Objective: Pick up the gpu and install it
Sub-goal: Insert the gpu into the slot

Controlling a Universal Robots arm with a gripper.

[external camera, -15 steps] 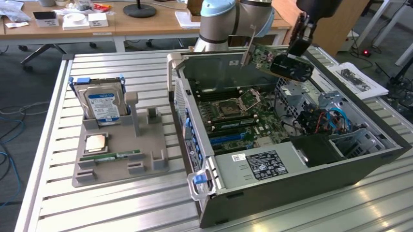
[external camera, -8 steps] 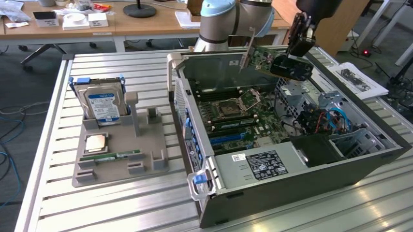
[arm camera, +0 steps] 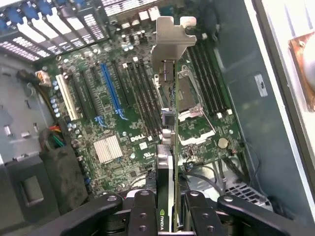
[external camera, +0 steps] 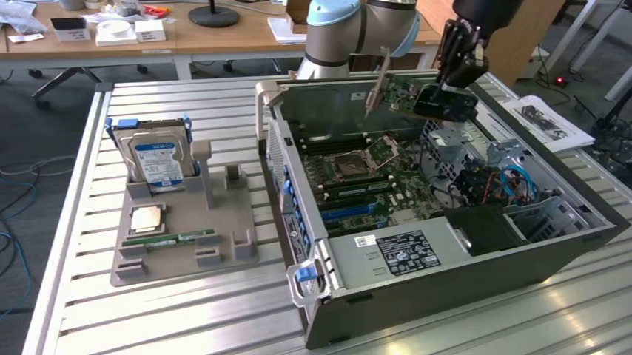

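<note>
Gripper point(arm camera: 167, 209), black, two-fingered: clamped on one end of the gpu point(arm camera: 166, 162), a thin flat dark expansion card seen edge-on in the wrist view, with the fingers point(arm camera: 142, 211) pressing on either face. The card's silver metal end bracket point(arm camera: 170, 44) juts out at the far end, away from the grip.

Position: the gpu hangs in the air over the open black-and-grey computer case point(external camera: 474, 274), above the green motherboard point(arm camera: 113, 123) and touching nothing – not yet seated. The long blue expansion slot point(arm camera: 110, 93) lies off to one side of the card's edge, not under it; beneath the card are the black memory slots and the open silver processor socket point(arm camera: 189, 98).

Beyond the case, at the exterior view's left, a grey moulded parts holder point(external camera: 168, 251) carries a silver hard drive with a blue label point(external camera: 158, 163).

Risks, as I judge them:
- Card held by one end only – it could pivot or slip under insertion force.
- A descent out of line with the slot would drive the edge into the board or socket.
- The bracket may catch on the case wall.
</note>
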